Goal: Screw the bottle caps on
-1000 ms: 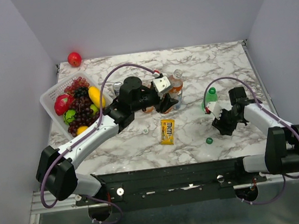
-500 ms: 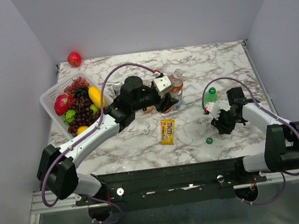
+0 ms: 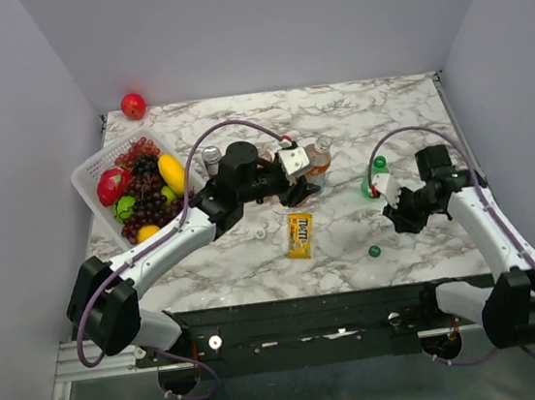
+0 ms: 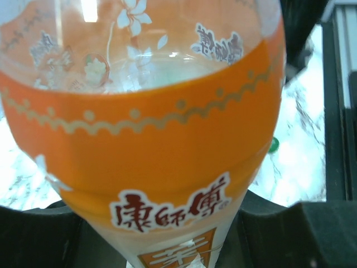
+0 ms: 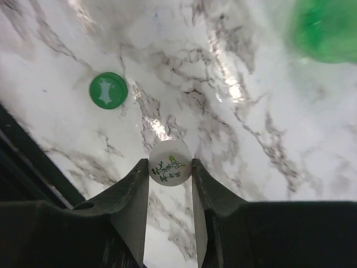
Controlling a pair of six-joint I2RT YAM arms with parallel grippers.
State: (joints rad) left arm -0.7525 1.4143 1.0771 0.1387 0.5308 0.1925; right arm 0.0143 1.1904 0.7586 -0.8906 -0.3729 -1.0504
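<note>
My left gripper [image 3: 300,188] is shut on an orange-labelled bottle [image 3: 317,158], held tilted near the table's middle. The bottle's label [image 4: 150,156] fills the left wrist view, with my dark fingers [image 4: 39,234] on either side. My right gripper [image 3: 396,215] is shut on a white cap [image 5: 170,162], pinched between the fingertips above the marble. The green bottle [image 3: 377,175] stands just behind it and also shows in the right wrist view [image 5: 326,30]. A green cap [image 3: 374,251] lies on the table and shows in the right wrist view too [image 5: 108,90]. Another white cap [image 3: 260,232] lies near the left arm. The second orange bottle is hidden.
A yellow candy packet [image 3: 299,234] lies in front of the left gripper. A white basket [image 3: 88,173] of fruit stands at the left, with a drink can [image 3: 211,156] beside it. A red apple [image 3: 133,105] sits at the far left corner.
My right arm has risen with the white cap in its jaws. My left gripper has tipped the orange bottle slightly.
</note>
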